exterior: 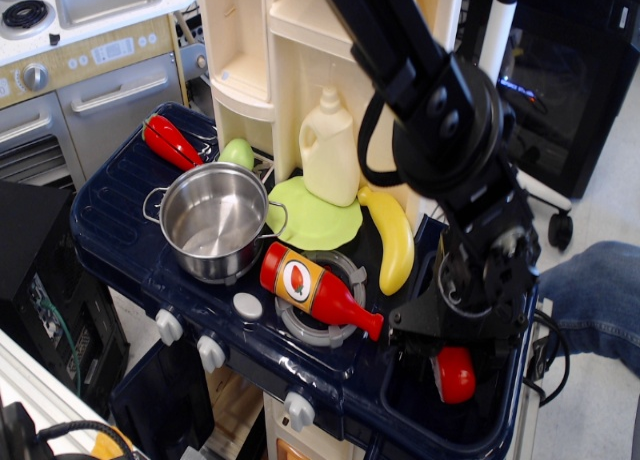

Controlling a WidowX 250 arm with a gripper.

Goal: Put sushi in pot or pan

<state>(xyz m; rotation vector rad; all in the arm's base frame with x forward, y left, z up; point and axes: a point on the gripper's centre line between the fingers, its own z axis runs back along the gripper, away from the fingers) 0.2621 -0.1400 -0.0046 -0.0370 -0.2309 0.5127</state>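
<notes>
The sushi (456,374), a small red-topped piece, lies in the dark blue sink basin (415,420) at the right end of the toy kitchen. My gripper (455,355) is directly over it, low in the basin, and hides most of it. The jaws look spread, with the sushi below and between them. The shiny steel pot (213,220) stands empty on the left of the stovetop, well away from the gripper.
A red ketchup bottle (310,285) lies on the burner between pot and sink. A banana (393,238), a light-green plate (315,220) and a white bottle (330,148) sit behind it. A red toy pepper lies behind the pot. A person's jeans leg (590,300) is at right.
</notes>
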